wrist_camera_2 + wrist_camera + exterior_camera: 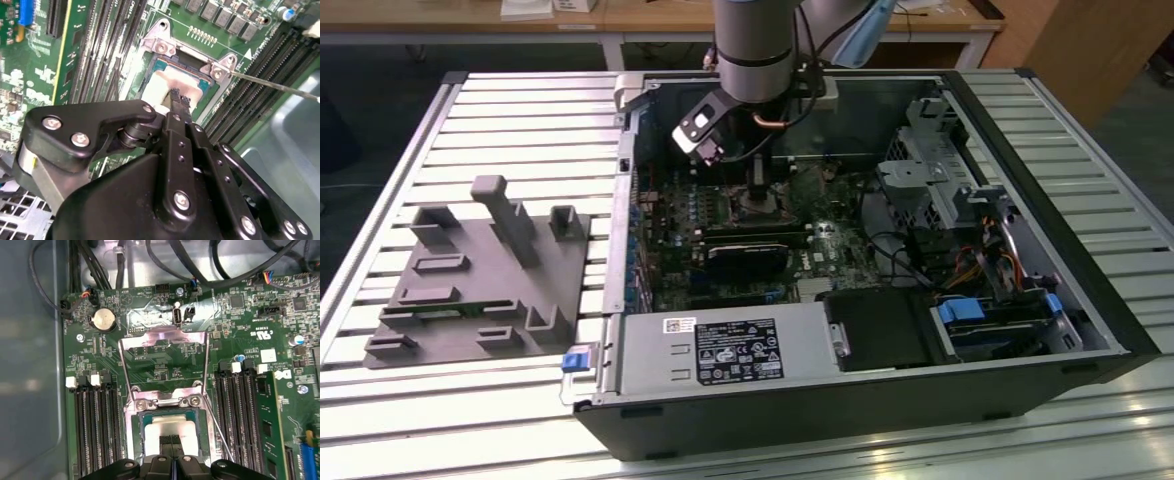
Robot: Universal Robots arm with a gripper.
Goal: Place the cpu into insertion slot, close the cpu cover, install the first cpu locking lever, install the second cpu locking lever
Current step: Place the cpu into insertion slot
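At the near edge of the second wrist view, the black pincer [178, 98] has its two tips drawn together with nothing visible between them. They rest on, or hang just above, the pale top of the cpu [161, 84]; contact cannot be confirmed. The cpu lies flat inside the insertion slot [134, 432], framed by the slot's silvery rim, so the placing step looks done. A thin locking lever [280, 89] angles out just beside the slot. Beyond the slot, the first wrist view adds what the second lacks: the cpu cover [165, 337] is swung open, green board showing through its cut-out middle, with memory slots [95, 430] on either side. The second wrist view, in turn, gives the slanted look at the tips against the chip. Farthest back, the exterior view shows the arm reaching down into the open computer case [720, 350], which lies on a slatted surface [520, 110], with a grey fixture [480, 270] to the exterior view's left. The likely risk is the closed tips dragging the chip askew, so that the cover would bear down on a tilted cpu; the loose lever could also snag.
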